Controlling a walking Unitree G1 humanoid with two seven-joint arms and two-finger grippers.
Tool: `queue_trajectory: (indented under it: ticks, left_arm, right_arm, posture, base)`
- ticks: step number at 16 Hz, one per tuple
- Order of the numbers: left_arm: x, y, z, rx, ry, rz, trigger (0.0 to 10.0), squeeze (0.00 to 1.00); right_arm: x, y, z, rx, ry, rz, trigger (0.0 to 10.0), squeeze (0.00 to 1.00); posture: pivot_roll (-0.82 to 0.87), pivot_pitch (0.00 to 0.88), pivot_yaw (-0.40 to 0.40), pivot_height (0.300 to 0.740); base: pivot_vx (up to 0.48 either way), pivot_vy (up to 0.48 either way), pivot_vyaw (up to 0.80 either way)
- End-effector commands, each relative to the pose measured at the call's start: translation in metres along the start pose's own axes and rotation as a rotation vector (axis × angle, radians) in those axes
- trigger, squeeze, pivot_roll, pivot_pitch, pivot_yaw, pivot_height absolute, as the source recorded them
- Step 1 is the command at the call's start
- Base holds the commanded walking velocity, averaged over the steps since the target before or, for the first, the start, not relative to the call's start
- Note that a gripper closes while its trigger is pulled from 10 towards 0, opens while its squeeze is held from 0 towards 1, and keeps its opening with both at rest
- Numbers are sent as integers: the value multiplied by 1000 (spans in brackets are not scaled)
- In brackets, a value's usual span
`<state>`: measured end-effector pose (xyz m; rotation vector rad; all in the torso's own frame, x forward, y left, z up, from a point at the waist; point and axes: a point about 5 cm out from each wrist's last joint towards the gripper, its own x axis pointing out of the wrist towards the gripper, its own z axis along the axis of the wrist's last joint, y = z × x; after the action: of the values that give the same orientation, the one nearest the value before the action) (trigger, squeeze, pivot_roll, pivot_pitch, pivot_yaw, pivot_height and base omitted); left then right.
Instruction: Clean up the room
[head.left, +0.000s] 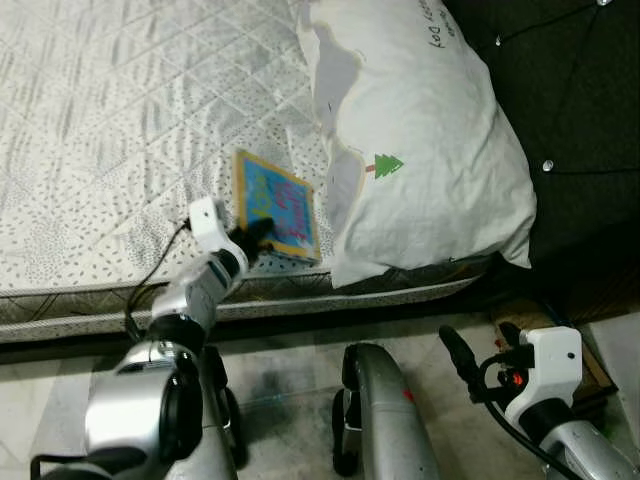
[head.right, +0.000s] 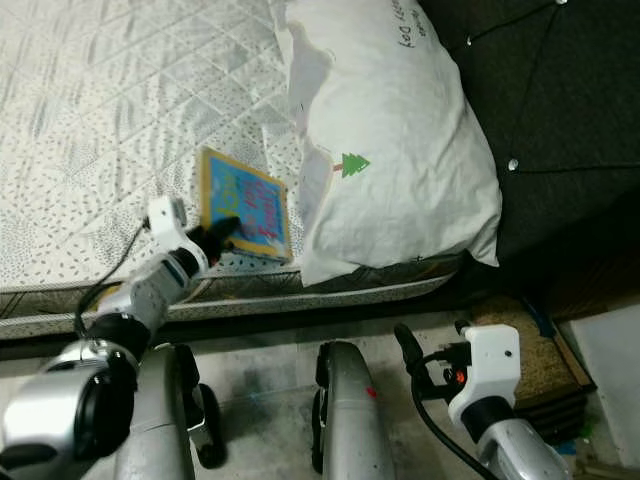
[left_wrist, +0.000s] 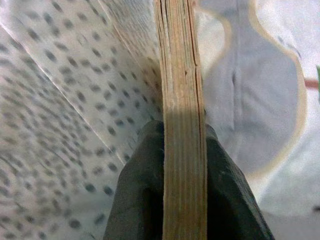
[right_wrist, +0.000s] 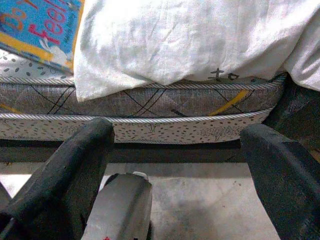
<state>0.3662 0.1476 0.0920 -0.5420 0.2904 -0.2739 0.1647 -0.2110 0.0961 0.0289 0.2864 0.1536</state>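
1. The left pincer (head.left: 262, 232) grips the near edge of a board book (head.left: 277, 205) held up over the bed (head.left: 120, 120), just beside a white pillow (head.left: 420, 140).
2. The right pincer (right_wrist: 175, 165) hangs wide apart, high over the floor (head.left: 290, 380).

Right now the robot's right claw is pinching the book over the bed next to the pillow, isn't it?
Almost. It is the left claw that pinches the book, not the right. The left wrist view shows its fingers shut on the book's edge. The right claw hangs open in front of the bed, higher than its top. The book is held up over the bed next to the pillow.
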Motion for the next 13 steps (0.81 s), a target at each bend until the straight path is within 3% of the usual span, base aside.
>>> queue_trajectory:
  ticks: [1,3,10,13]
  left_arm:
    - [-2,6,5,-3,-34,36,10000,0]
    - [0,5,9,-16,-43,32,10000,0]
    - [11,-23,-13,-43,99,-119,10000,0]
    - [10,-23,-15,-49,111,-117,10000,0]
  right_arm:
    - [-5,-3,-1,-8,11,-21,10000,0]
    - [-4,-4,-1,-13,11,-23,10000,0]
    - [-3,-6,-1,-25,13,-31,10000,0]
    - [-3,-6,0,-28,12,-34,10000,0]
  posture:
    - [-301,316,-110,613]
    - [-302,316,-114,613]
    - [-317,310,-113,613]
    - [-319,312,-113,613]
  base:
    - [0,0,0]
    - [0,0,0]
    - [0,0,0]
    - [0,0,0]
